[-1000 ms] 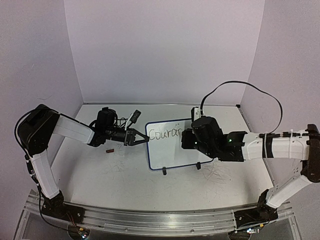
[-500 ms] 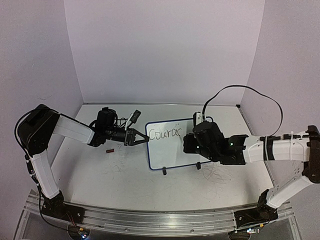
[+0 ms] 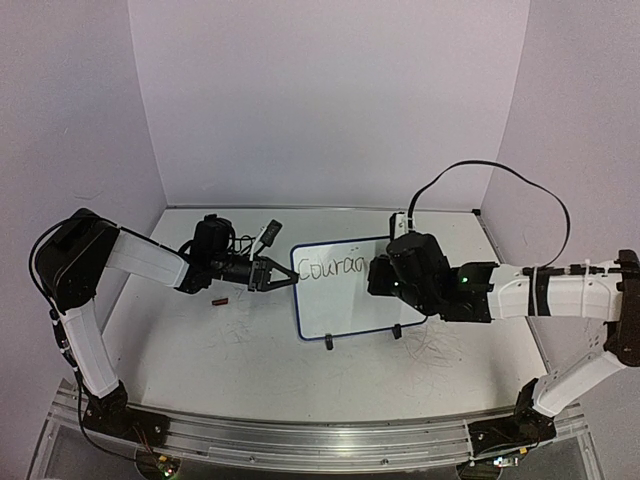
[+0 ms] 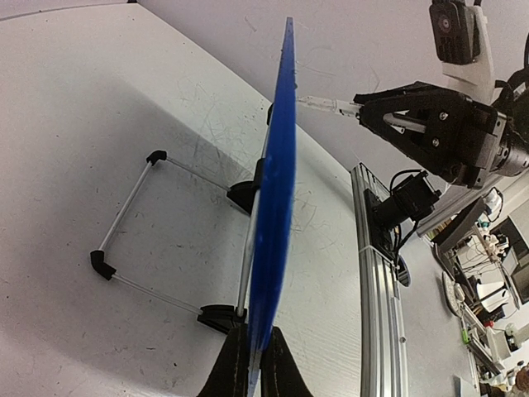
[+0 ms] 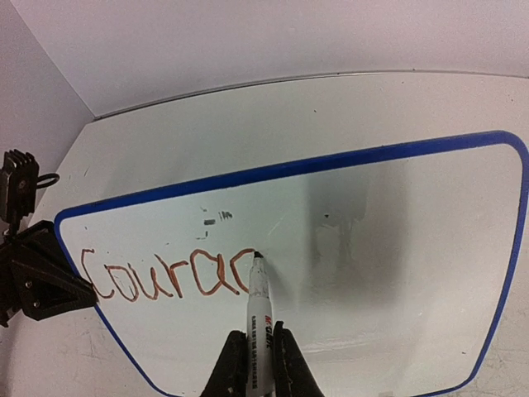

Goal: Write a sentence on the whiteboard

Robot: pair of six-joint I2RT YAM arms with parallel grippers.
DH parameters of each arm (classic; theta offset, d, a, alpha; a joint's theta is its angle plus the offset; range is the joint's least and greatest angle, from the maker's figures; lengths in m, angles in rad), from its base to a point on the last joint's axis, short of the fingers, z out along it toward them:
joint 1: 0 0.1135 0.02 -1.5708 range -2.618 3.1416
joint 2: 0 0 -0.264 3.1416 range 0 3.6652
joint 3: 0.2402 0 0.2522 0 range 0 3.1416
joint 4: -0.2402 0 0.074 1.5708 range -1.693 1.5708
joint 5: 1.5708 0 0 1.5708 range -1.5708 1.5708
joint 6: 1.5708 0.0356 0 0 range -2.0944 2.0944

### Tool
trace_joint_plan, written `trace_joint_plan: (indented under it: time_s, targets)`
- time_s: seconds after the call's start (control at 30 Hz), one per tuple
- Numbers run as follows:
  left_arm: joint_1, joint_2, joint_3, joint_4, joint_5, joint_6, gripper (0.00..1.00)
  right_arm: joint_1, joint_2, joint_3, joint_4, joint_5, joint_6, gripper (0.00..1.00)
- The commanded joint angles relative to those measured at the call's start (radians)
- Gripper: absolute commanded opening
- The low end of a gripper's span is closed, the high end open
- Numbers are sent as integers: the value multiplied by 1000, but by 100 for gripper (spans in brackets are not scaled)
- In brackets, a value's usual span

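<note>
The whiteboard [image 3: 350,308] stands tilted on the table, blue-framed, seen edge-on in the left wrist view [image 4: 277,207]. My left gripper [image 3: 284,283] [image 4: 254,364] is shut on its left edge. The sentence [image 3: 330,268] [image 5: 165,277] reads "Coura" plus a part-drawn round letter in one line. My right gripper [image 5: 256,372] is shut on a white marker [image 5: 259,318]. The marker's tip touches the board at the top right of that last letter. In the top view the right wrist [image 3: 405,270] hides its fingers and the marker.
A small red cap [image 3: 220,300] lies on the table left of the board. The board's wire stand [image 4: 124,223] spreads out behind it, and two black feet [image 3: 328,343] rest at its near edge. Walls enclose the table at the back and sides.
The right wrist dipped toward the near side and came back up; the last round letter after "Coura" has gained stroke. The left arm has held still on the board's edge.
</note>
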State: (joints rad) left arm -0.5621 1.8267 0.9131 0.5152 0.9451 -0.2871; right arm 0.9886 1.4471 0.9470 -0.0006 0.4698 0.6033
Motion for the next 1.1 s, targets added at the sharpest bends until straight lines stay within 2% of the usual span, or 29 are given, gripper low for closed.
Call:
trace_joint_plan:
  time_s: [0.0,1.07]
  targets:
    - [-4,-39,7,-32,36,-8,0,-5,14,42,10,37,-17,0]
    - [-4,-35,10,-34,35,-6,0,18,-19,-68,-42,-26,80,0]
